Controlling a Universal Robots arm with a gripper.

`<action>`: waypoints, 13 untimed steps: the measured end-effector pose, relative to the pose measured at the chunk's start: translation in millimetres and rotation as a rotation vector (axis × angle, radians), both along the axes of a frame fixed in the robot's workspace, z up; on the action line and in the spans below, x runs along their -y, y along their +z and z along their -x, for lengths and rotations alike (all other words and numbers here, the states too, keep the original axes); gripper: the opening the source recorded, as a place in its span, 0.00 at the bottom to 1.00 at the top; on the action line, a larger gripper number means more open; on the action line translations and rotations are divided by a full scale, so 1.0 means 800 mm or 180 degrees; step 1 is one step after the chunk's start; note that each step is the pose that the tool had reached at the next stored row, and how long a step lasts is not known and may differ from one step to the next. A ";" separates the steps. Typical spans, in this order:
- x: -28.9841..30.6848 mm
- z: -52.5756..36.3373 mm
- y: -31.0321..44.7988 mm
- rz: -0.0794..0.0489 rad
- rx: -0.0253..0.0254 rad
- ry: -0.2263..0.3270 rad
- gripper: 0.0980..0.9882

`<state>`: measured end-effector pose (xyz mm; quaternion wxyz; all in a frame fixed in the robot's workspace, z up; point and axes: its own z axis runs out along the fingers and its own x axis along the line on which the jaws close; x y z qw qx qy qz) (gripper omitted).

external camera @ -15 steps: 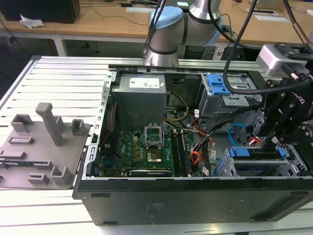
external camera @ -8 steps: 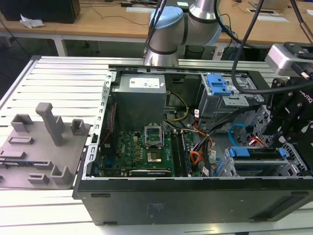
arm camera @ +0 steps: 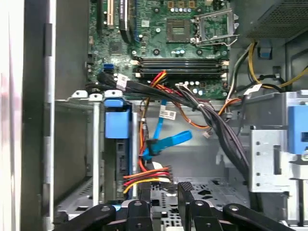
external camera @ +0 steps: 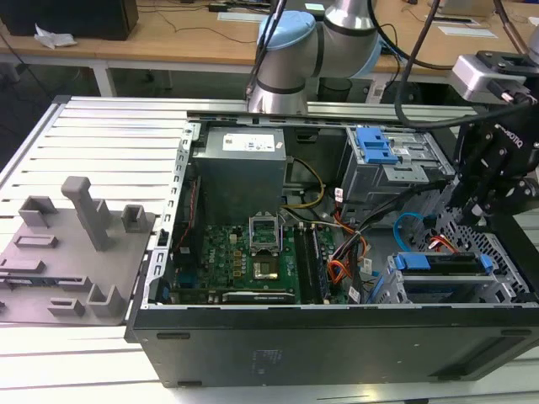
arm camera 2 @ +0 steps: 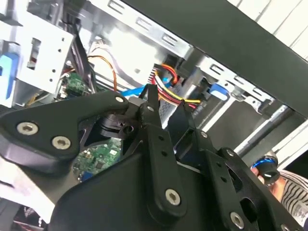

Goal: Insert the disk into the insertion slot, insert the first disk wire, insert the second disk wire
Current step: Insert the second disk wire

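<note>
Two jaws apart, gripper (arm camera: pixel 162 196) empty; first disk wire (arm camera: pixel 142 176) lies just beyond its tips, unclamped.

The exterior view looks down from high up, some way off, onto the open computer case (external camera: pixel 320 337) on the desk (external camera: pixel 109 135). Both wrist views sit close behind the gripper (arm camera: pixel 163 197) (arm camera 2: pixel 168 103) and face into the case. They share the light blue second disk wire (arm camera: pixel 168 142) (arm camera 2: pixel 132 91).
</note>
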<state>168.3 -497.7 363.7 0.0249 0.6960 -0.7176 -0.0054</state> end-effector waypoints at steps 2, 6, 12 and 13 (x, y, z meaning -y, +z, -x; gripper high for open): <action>-0.0009 0.001 -0.0001 0.0001 0.0000 0.0004 0.30; -0.0009 0.014 -0.0003 0.0001 0.0000 0.0026 0.30; 0.0028 0.037 -0.0004 0.0004 0.0000 0.0065 0.30; 0.0040 0.038 -0.0004 0.0004 0.0000 0.0071 0.30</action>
